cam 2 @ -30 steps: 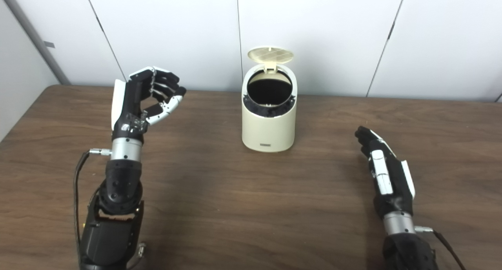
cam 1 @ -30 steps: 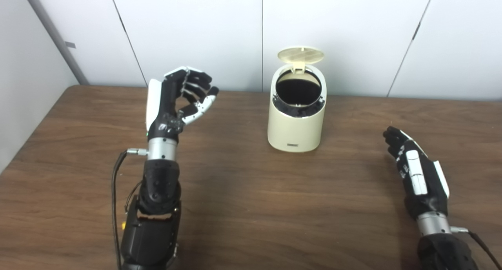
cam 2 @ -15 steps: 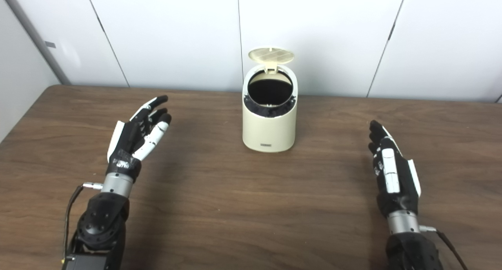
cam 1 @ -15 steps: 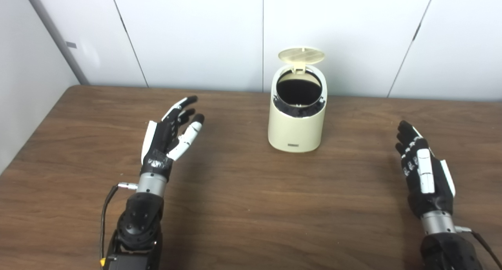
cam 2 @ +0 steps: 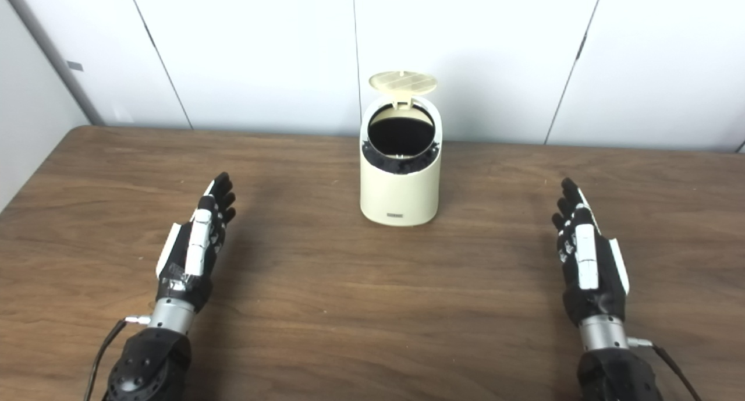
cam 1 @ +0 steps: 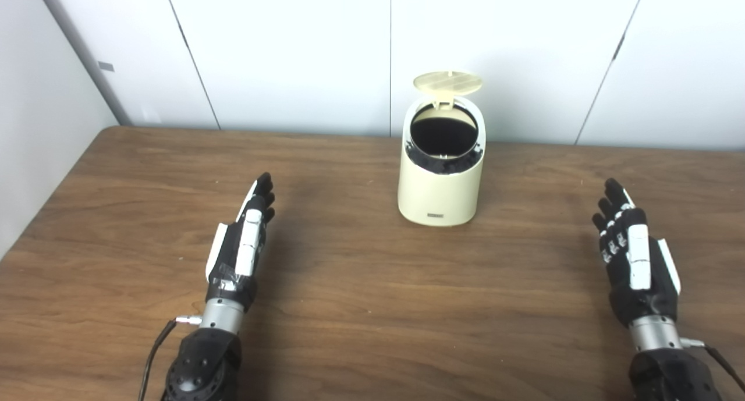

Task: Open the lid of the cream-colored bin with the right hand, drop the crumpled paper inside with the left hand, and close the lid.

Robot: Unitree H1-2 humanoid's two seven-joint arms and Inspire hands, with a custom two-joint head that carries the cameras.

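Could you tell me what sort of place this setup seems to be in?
Probably a plain lab or office test station: a bare wooden table, blank white wall panels, and only a cream bin.

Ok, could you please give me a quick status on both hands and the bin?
Left hand open, empty. Right hand open, empty. Cream bin upright, lid up. No paper in sight, nothing in the way.

Twin head-height views, side by side, angled down over one shared table (cam 1: 372, 308).

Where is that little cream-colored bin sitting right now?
The cream-colored bin stands upright at the middle of the far side of the wooden table, near the white wall, its lid flipped up. Both eye views show it ahead of and between the two hands.
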